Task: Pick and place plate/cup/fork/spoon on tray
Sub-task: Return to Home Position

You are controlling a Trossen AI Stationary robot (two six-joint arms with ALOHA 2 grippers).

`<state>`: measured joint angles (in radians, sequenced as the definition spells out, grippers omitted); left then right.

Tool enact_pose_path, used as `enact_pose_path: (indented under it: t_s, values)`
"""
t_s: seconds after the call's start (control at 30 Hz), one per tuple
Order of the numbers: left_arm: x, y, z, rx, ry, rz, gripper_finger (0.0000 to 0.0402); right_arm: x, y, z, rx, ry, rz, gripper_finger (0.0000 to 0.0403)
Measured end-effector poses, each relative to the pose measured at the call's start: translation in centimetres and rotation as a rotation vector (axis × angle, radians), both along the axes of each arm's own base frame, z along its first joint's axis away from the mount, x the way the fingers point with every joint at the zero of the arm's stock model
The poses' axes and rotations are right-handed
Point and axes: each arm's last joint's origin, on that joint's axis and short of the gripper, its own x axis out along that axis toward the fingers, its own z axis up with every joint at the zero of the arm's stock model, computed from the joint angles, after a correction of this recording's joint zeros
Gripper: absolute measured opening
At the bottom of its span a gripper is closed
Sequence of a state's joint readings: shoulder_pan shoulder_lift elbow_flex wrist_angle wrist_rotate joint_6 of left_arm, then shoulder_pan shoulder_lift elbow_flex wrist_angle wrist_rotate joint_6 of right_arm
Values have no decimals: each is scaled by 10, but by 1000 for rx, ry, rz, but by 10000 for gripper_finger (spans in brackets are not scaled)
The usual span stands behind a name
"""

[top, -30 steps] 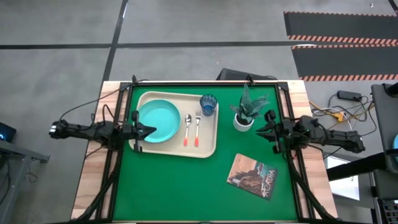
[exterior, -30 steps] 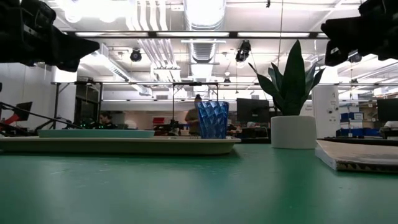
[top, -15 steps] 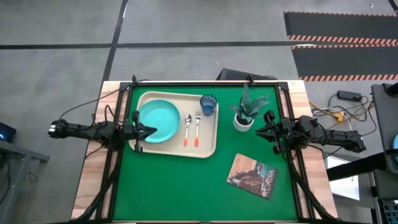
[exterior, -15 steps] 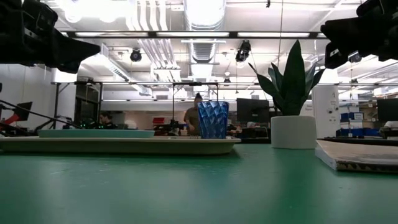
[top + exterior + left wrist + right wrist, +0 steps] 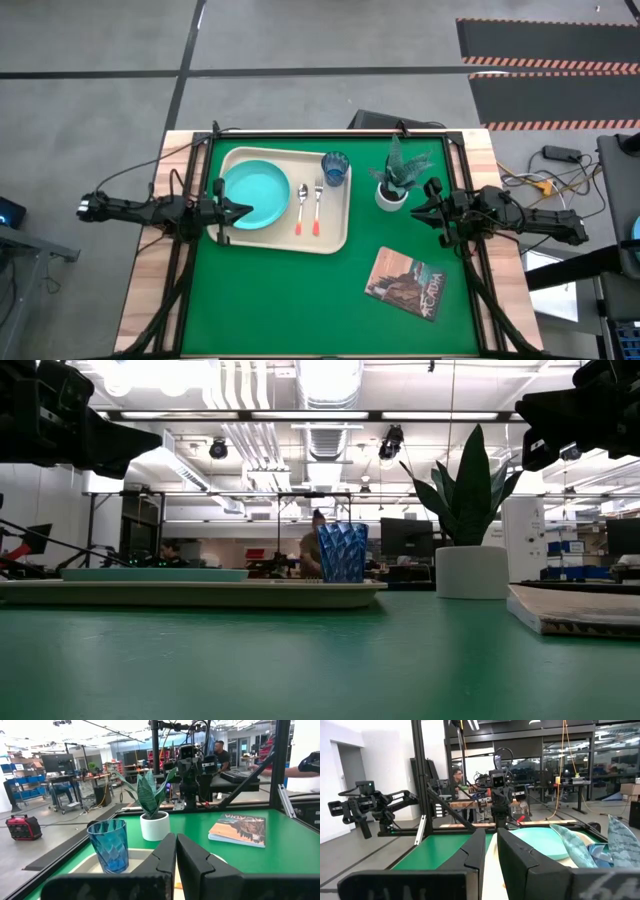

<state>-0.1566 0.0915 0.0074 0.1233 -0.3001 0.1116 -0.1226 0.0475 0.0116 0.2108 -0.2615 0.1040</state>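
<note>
— Did anything move in the last second?

— Almost nothing. On the table all objects stay where they were; the left gripper [image 5: 238, 210] has not moved either, at the left of the high view, its tip over the edge of the plate [image 5: 254, 193]. Its 2 fingers are pressed together with nothing between them. The right gripper [image 5: 420, 211], at the right of the frame near the potted plant [image 5: 394, 180], has not moved — its fingers stand a little apart, and they hold nothing.

— And the task's things?

— All 4 lie on the tray [image 5: 283, 239], in the upper left part of the green mat. The plate is at the tray's left, the spoon [image 5: 301, 207] and the fork [image 5: 317, 205] side by side in the middle, the cup [image 5: 335, 167] at the upper right corner. The book [image 5: 405, 283] lies apart at the lower right.

— So what does it mean?

— I judge the placing is finished — both arms seem only to rest.
</note>
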Motion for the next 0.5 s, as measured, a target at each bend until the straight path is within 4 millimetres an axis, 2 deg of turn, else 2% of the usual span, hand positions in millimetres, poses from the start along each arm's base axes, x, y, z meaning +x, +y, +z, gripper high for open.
enact_pose_path:
  t_s: [0.5]
  values:
    - [1, 0, -1, 2, 15, 0, 0, 0, 0, 0, 0, 0, 0, 43]
